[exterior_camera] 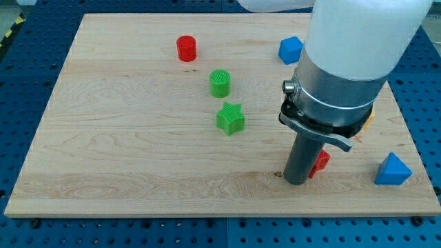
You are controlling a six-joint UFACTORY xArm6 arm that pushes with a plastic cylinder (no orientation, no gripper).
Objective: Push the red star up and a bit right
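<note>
The red star (320, 162) lies near the view's bottom right and is mostly hidden behind the rod; only a small red part shows to the rod's right. My tip (296, 182) rests on the board just left of and slightly below that red part, touching or almost touching it. The arm's large white and grey body covers the board above the star.
A red cylinder (186, 48) stands at the top centre-left. A green cylinder (220, 83) and a green star (230, 118) sit mid-board. A blue cube (291, 49) is at the top right. A blue triangular block (393, 170) is at the bottom right. A yellow-orange sliver (370, 118) peeks beside the arm.
</note>
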